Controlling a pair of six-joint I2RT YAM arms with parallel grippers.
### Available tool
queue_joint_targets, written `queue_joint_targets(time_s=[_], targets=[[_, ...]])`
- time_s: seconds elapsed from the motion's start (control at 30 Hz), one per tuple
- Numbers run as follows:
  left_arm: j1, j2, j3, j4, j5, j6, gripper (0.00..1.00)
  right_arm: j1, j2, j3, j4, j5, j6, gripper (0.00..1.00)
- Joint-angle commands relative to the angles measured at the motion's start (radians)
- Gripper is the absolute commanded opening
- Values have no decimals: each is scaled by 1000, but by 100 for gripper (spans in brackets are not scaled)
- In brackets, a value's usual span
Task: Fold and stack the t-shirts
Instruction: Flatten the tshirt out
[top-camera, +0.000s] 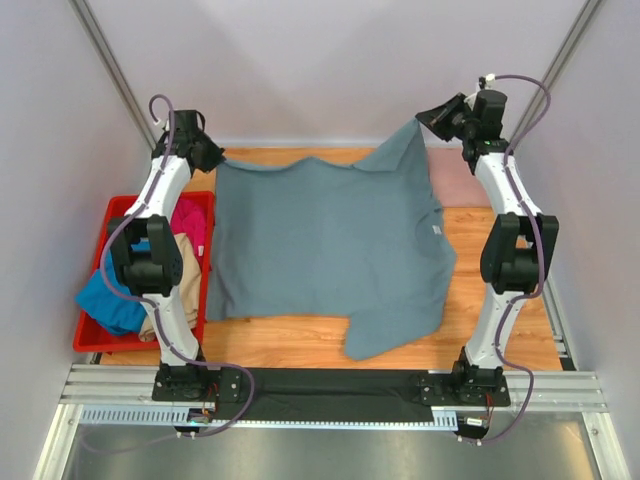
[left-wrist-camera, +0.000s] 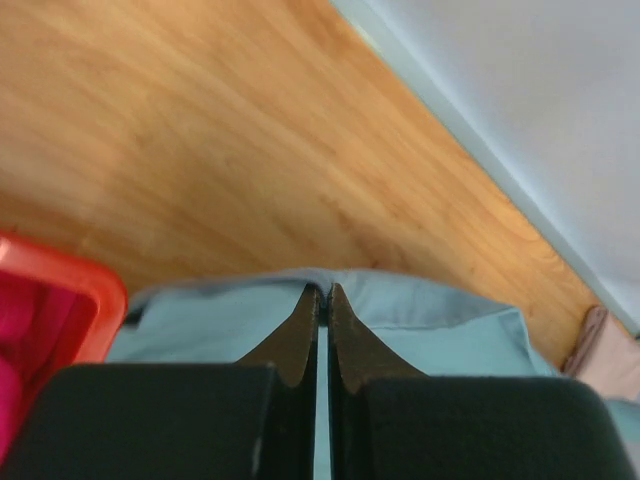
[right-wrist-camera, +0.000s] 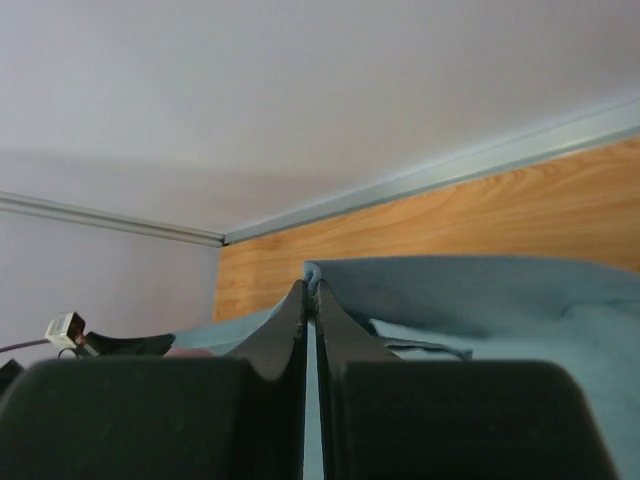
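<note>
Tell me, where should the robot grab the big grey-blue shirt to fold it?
By its two far corners, coming in from the back edge of the table. The grey-blue shirt is spread out, so only its edges give a thin layer to pinch. The left gripper and right gripper are shut on those corners now.

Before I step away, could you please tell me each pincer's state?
Left pincer: shut on the grey-blue t-shirt.
Right pincer: shut on the same t-shirt.

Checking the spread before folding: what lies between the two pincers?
The grey-blue t-shirt, its far edge stretched from left pincer to right pincer, both shut on it; top view shows it.
</note>
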Motion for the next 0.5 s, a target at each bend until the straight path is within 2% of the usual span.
queue_joint_targets(time_s=[0.0,0.27,0.4,0.47], targets=[[59,37,125,161,132,22,0,12,54,174,199,-68,39,0],[64,51,170,170,177,15,0,12,150,403,18,-42,0,0],[64,-10,161,167,235,-4,0,11,84,407,-54,-32,-32,0],[62,-58,148,158,260,-14,0,6,34,414,-141,-13,-44,0]])
